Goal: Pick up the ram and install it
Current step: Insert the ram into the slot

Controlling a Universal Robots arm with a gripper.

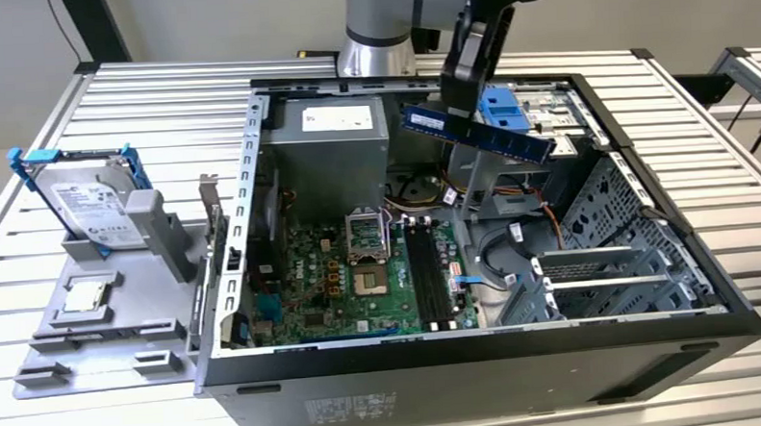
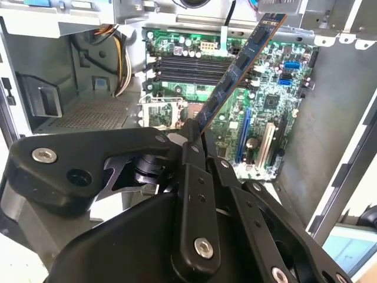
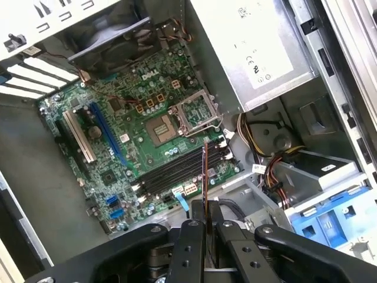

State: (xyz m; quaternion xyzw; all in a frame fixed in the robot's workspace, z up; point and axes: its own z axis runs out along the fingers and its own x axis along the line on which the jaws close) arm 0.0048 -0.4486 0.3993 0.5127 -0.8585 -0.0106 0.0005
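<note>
While the ram hangs in the air above the open computer case, the pick-up half of the job looks done: the fingers are drawn narrow on the stick, pinching its thin flat faces, and most of its length juts out free and tilted. In the exterior view it sits high over the case, just beside the blue drive bay and well above the black memory slots on the motherboard. In both wrist views the slots lie beyond the stick, apart from it.

Installing is what remains. The ram touches no slot, and as far as can be judged the slots are empty. At the exterior view's left, on the counter, a silver hard drive in a blue frame and a small square chip rest on a grey holder, well apart from the work.

Some things cannot be made out. The pinched stretch of the ram is covered by the fingers, so how deep the hold goes is hidden. The slots' end latches are too small to judge as open or closed. In the first wrist view the stick is edge-on — a thin line, nothing of its contacts or notch — and the arm is cut off at the top of the exterior view.
</note>
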